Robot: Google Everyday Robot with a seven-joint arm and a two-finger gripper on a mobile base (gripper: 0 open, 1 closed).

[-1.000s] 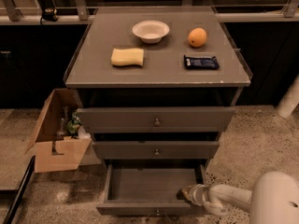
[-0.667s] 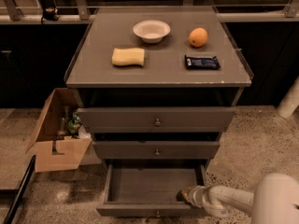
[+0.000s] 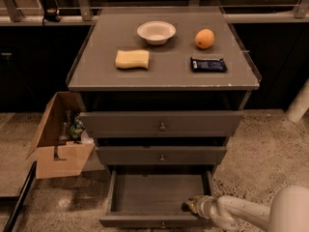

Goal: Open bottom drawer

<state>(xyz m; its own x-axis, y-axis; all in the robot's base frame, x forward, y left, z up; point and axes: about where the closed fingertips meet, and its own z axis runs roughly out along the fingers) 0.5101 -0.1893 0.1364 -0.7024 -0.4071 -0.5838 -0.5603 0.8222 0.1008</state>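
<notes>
The grey cabinet has three drawers. The bottom drawer (image 3: 154, 220) is pulled out toward me, and its inside looks empty. Its slim front panel runs along the lower edge of the view, with a small knob at its centre. The top drawer (image 3: 161, 123) and middle drawer (image 3: 161, 155) are shut. My gripper (image 3: 191, 205) is at the drawer's front right corner, just inside and over the front panel. My white arm (image 3: 241, 210) comes in from the lower right.
On the cabinet top (image 3: 164, 76) lie a white bowl (image 3: 156, 32), an orange (image 3: 204, 38), a yellow sponge (image 3: 132, 59) and a dark snack packet (image 3: 208, 64). An open cardboard box (image 3: 58, 139) with items stands on the floor at the left.
The drawer stays pulled out. My gripper has barely moved at the drawer's front right corner.
</notes>
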